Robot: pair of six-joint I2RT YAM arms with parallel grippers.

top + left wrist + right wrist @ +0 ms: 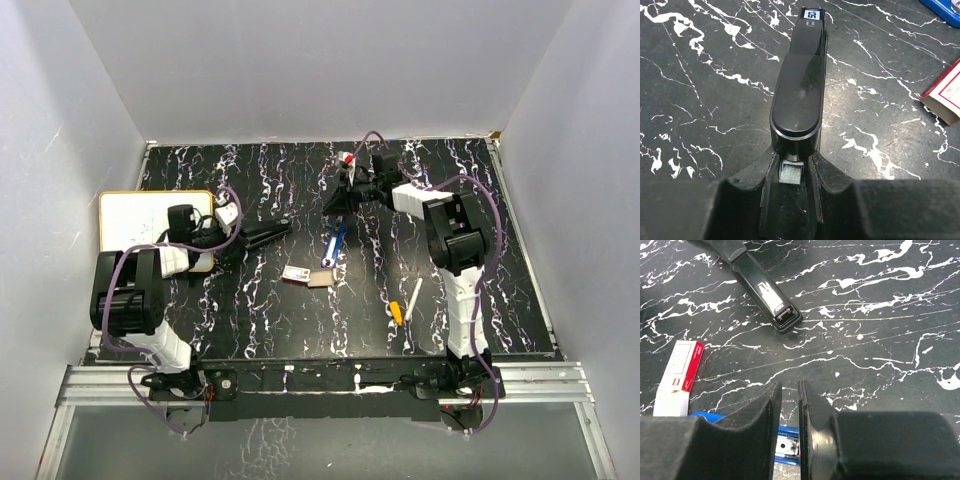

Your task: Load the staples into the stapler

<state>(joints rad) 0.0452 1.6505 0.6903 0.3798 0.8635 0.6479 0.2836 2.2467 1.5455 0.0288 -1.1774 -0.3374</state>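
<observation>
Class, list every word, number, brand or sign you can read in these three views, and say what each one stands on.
No text reads for certain.
Sticker at the tip of the black stapler, left wrist view: bold dark characters on white, perhaps digits, too blurred to quote.
Pale patch on that stapler, right wrist view: too small to read.
Staple box: red-and-white label, print too small to read.
</observation>
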